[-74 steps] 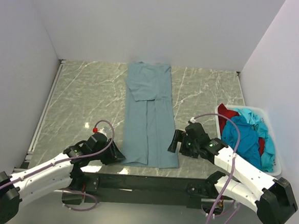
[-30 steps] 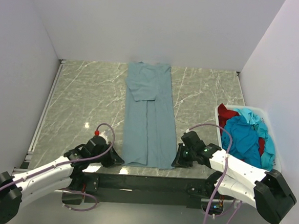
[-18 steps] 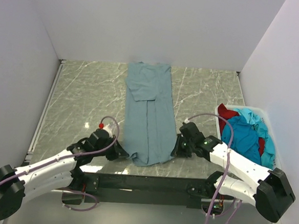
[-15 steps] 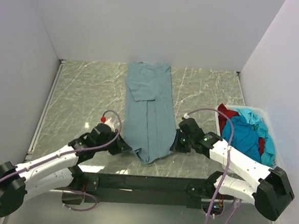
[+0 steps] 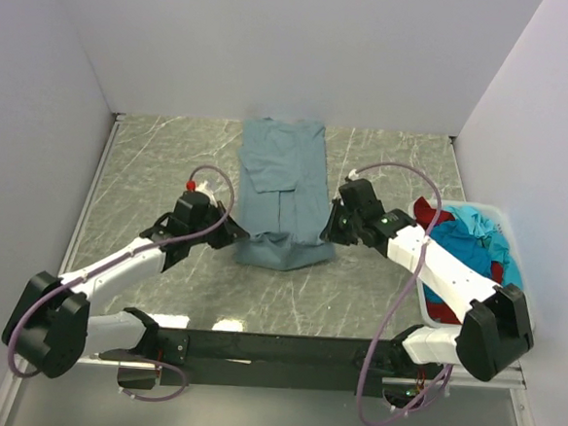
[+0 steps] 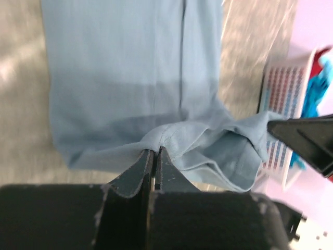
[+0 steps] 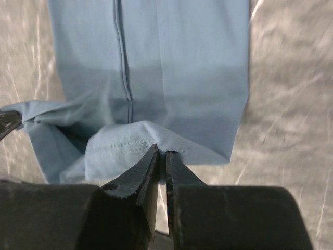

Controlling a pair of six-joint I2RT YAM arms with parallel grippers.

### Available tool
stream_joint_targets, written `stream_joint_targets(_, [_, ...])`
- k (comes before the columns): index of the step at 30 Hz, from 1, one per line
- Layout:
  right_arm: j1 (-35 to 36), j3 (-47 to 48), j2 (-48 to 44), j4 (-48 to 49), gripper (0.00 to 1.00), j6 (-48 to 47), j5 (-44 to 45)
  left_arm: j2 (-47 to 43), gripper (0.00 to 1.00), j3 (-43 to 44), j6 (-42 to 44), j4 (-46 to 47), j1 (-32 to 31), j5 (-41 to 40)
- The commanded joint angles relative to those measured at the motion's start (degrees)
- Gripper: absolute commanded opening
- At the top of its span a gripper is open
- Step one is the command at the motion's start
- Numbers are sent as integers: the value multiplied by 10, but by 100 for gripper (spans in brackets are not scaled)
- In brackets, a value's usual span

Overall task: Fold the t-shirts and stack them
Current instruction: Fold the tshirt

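Note:
The grey-blue t-shirt (image 5: 284,189) lies as a long folded strip down the middle of the table, with its near end lifted and doubled over. My left gripper (image 5: 237,236) is shut on the left corner of that raised hem (image 6: 164,136). My right gripper (image 5: 330,231) is shut on the right corner (image 7: 130,146). In the left wrist view my left gripper (image 6: 154,151) pinches bunched cloth, with the shirt (image 6: 130,62) flat beyond it. In the right wrist view my right gripper (image 7: 162,152) pinches the stitched hem over the shirt (image 7: 182,57). A turquoise t-shirt (image 5: 468,253) and a dark red t-shirt (image 5: 425,211) lie in the bin.
A white plastic bin (image 5: 489,207) stands at the right edge of the marble table (image 5: 161,165), partly under my right arm; the bin (image 6: 283,99) shows in the left wrist view too. White walls close in the left, far and right sides. A black frame (image 5: 274,349) runs along the near edge.
Both grippers closed on the shirt's near hem corners, lifted them and carried them away from the near edge, so the shirt's near part now folds up over itself.

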Motion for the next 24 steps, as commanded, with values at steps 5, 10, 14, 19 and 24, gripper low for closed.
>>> stream_joint_targets(5, [-41, 89, 57, 22, 8, -36, 10, 61, 1, 100, 64, 55, 43, 27])
stream_joint_targets(10, [-61, 126, 97, 23, 7, -50, -11, 107, 0, 144, 91, 53, 68, 50])
stream_joint_targets(14, [-73, 153, 132, 30, 7, -62, -28, 144, 0, 179, 101, 61, 83, 60])
stream_joint_targets(19, [-86, 210, 193, 25, 7, -71, -34, 203, 0, 218, 111, 62, 101, 80])
stream_joint_targets(24, [-102, 257, 243, 27, 7, -72, -54, 264, 0, 258, 118, 62, 118, 95])
